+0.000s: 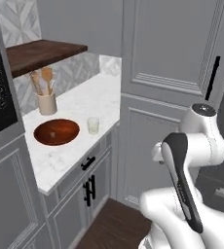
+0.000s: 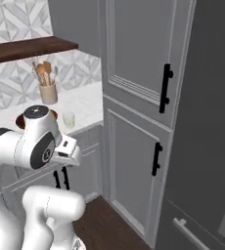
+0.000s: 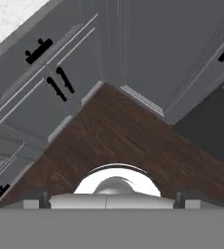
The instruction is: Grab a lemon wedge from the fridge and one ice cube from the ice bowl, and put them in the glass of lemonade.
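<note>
We face shut tall cabinets (image 2: 139,97) beside the dark fridge (image 2: 207,146), jaws spread wide with nothing between them.
On the marble bench (image 1: 80,104) at our left sit the ice bowl (image 1: 56,132), contents too faint to tell, the crock (image 1: 46,103) of wooden spoons behind it, and the glass of lemonade (image 1: 93,125) near the front edge; the wood floor (image 3: 119,136) lies open below.

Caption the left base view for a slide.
Wooden bowl, glass and utensil crock on marble counter; white arm in front.
</note>
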